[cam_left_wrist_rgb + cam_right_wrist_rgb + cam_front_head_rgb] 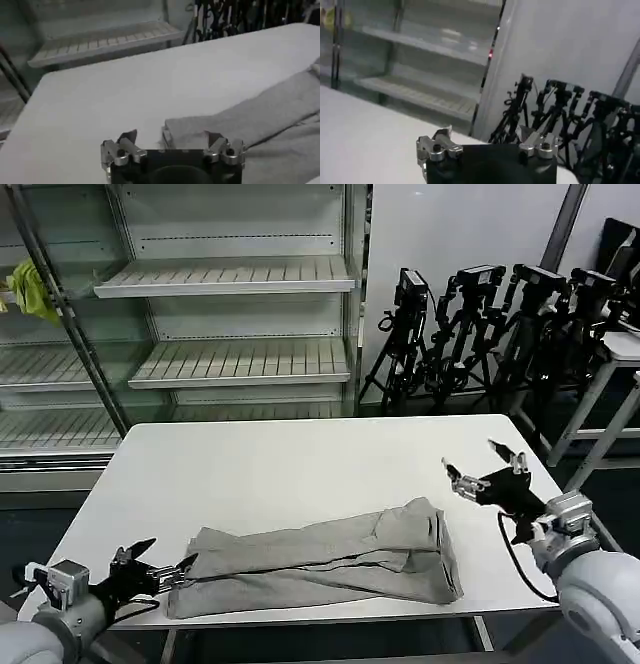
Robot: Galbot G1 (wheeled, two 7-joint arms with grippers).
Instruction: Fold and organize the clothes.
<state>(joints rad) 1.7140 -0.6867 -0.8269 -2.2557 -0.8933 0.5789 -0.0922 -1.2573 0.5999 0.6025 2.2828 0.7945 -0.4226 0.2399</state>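
T-shirt (330,569): soft grey cloth, matt, creased. Table (280,474): smooth white top, faint sheen. Left gripper (172,145): bare silvery metal knuckles on black matt body. Right gripper (490,142): same finish. Shelves (230,276): slatted, pale painted metal.

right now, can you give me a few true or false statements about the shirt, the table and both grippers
1. The grey T-shirt lies spread out flat with both sleeves extended. False: it is folded into a long band near the front edge of the white table.
2. The left gripper is open at the shirt's left end. True.
3. The right gripper is clamped on the shirt. False: it is open, raised above the table to the right of the shirt, holding nothing.
4. A yellow-green cloth lies on the table beside the shirt. False: it hangs at the shelving behind the table.
5. Tripods stand behind the table. True.
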